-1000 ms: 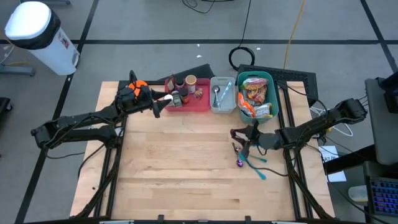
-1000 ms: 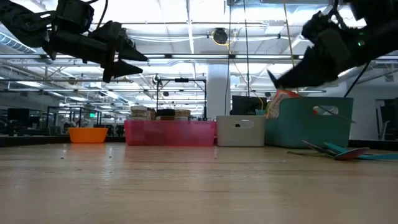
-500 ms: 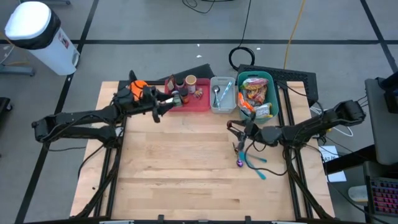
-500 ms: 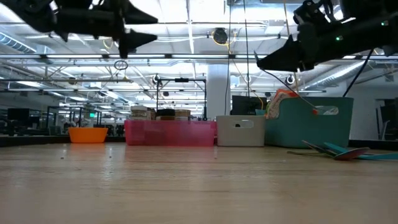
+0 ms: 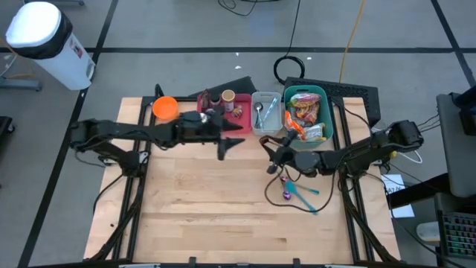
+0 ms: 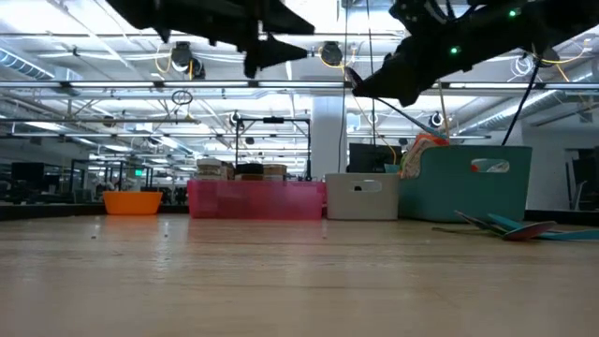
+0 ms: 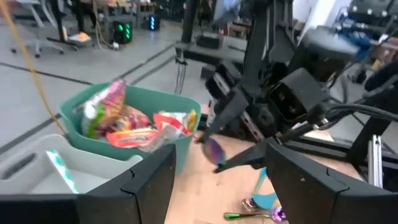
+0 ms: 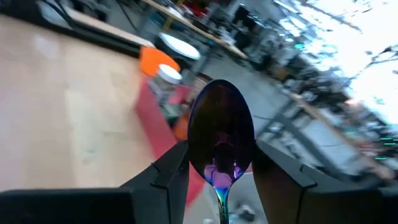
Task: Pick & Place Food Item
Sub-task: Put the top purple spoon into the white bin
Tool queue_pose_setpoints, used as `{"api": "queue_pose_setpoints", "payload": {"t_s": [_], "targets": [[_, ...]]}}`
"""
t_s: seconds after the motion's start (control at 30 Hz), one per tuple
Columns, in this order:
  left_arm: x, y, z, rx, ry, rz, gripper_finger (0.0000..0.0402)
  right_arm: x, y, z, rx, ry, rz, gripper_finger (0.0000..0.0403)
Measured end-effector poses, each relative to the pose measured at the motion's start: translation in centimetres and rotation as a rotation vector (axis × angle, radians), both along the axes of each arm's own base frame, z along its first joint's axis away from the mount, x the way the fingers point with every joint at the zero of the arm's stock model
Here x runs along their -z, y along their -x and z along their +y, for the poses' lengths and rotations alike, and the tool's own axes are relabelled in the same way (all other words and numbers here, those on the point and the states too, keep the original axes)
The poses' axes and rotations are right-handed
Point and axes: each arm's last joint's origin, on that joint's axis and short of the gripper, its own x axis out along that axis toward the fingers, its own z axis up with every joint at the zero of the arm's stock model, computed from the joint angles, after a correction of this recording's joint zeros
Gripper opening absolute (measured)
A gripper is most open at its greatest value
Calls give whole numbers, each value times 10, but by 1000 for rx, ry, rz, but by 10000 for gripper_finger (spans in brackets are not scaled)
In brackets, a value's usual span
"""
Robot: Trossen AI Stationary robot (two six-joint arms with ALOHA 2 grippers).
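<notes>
Two arms raised, spoon gripped on the right

From left to right I see the orange bowl, then the left gripper with fingers apart and nothing between them, just beside the red tray. Next, the right gripper clamps a spoon. Food packets sit in the teal bin.

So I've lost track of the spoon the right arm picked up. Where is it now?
The spoon is clamped in the right gripper, held above the table just in front of the teal bin of food packets on the right side.
</notes>
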Motion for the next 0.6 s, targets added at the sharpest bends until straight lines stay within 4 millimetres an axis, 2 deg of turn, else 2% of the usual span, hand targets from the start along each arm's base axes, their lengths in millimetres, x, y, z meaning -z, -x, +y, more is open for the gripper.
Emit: {"api": "queue_pose_setpoints", "payload": {"t_s": [0.13, 0.27, 0.6], "targets": [[11, -25, 0, 12, -7, 47, 255, -2, -11, 1, 66, 86, 49, 139], [24, -42, 2, -12, -8, 88, 255, 0, -16, -1, 84, 118, 62, 139], [45, -66, 4, -21, -10, 90, 255, 3, -18, -5, 100, 116, 66, 139]]}}
